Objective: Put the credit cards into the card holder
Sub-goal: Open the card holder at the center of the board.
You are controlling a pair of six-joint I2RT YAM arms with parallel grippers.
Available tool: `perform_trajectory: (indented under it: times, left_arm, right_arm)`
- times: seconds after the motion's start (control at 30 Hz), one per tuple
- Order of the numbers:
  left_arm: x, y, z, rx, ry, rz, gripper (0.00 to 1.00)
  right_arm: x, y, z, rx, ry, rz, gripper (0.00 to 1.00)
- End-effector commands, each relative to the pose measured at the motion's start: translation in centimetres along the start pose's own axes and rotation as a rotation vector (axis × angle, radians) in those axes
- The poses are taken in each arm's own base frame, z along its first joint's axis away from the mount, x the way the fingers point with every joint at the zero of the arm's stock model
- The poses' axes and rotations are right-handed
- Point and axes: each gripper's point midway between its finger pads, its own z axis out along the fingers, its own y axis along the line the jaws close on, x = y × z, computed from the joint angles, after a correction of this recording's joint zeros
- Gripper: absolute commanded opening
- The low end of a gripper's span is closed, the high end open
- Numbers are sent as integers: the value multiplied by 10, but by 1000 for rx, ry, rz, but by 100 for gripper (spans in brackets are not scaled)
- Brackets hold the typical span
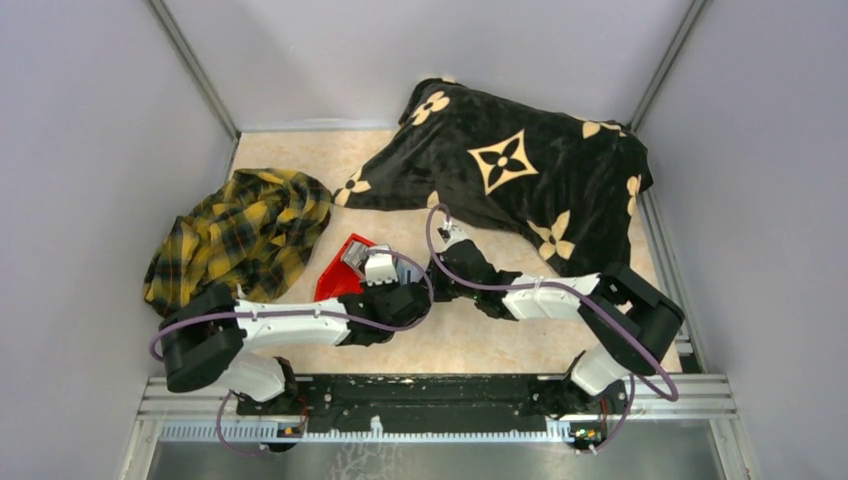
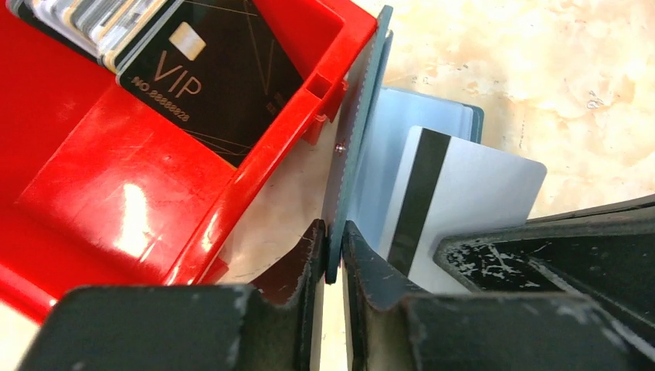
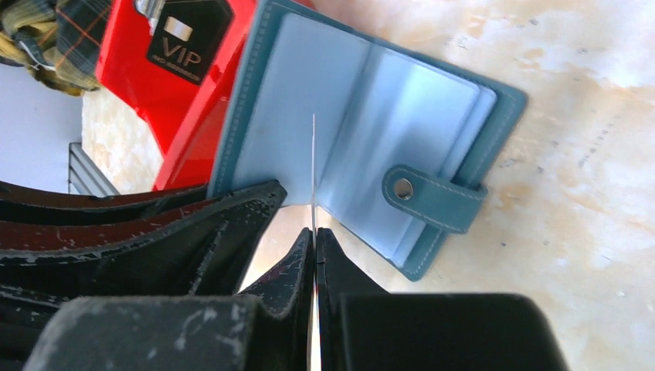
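The teal-blue card holder point(image 3: 386, 100) lies open on the table, its light blue slots facing up and its snap strap to the right. My left gripper point(image 2: 334, 247) is shut on the holder's raised cover point(image 2: 351, 139), next to the red bin. My right gripper point(image 3: 314, 236) is shut on a silvery card with a dark stripe point(image 2: 471, 193). The right wrist view shows this card edge-on point(image 3: 313, 170), its far end over the holder's slots. A black VIP card point(image 2: 216, 77) and several more cards point(image 2: 100, 19) lie in the bin.
The red bin point(image 1: 335, 280) stands just left of the holder. A yellow plaid cloth point(image 1: 240, 235) lies at the left. A black cloth with cream flowers point(image 1: 520, 170) covers the back right. Grey walls close in the table.
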Motion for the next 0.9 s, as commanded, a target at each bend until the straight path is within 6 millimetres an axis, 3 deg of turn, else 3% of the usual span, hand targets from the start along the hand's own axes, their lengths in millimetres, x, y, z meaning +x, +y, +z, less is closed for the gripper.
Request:
perform_trajectory:
  times: [0.0, 0.5, 0.67, 0.87]
  left_arm:
    - [-1, -14, 0, 93, -23, -20, 18]
    - [4, -77, -11, 491, -66, 15, 9]
    - [7, -90, -12, 544, -66, 2, 9]
    - [18, -92, -4, 551, -24, -83, 7]
  right_arm:
    - [-17, 5, -12, -39, -59, 17, 0]
    - [-32, -24, -47, 10, -113, 53, 0]
    - [-32, -41, -62, 41, -129, 72, 0]
    - [-27, -60, -76, 48, -145, 106, 0]
